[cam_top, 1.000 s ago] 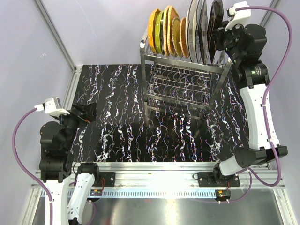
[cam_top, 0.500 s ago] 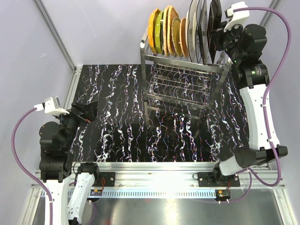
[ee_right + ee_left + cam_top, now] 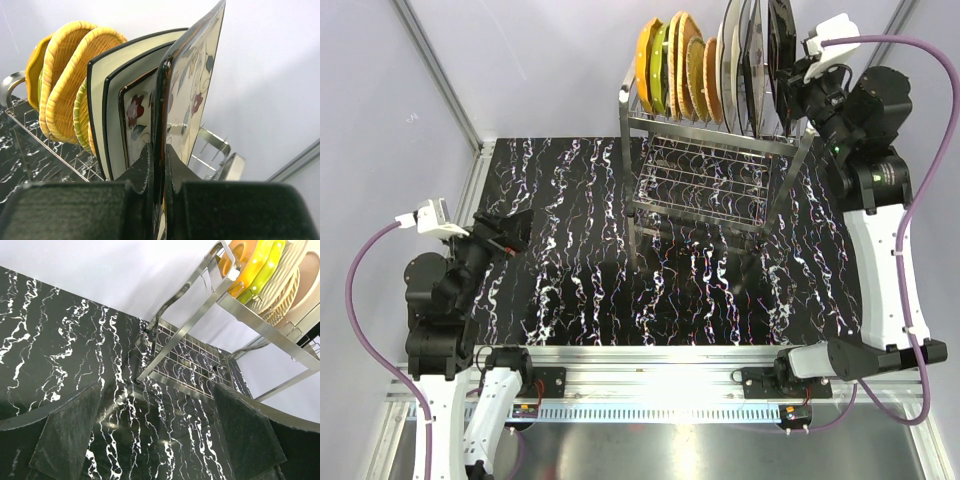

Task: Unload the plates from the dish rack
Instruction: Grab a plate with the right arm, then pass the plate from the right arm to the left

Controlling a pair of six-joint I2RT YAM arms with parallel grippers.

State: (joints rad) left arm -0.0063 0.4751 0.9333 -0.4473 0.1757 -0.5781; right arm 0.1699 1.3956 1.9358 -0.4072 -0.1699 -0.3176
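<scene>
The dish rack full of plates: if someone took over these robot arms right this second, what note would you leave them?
Right hand: shut on the rim of the square floral plate, at the right end of the dish rack.
Left hand: open, holding nothing, above the table on the left side.
Other plates: standing on edge in the rack's top tier. None lies on the table.
Done: the first plate is gripped.
Left: lift it out, set it down, then unload all the rest.
</scene>
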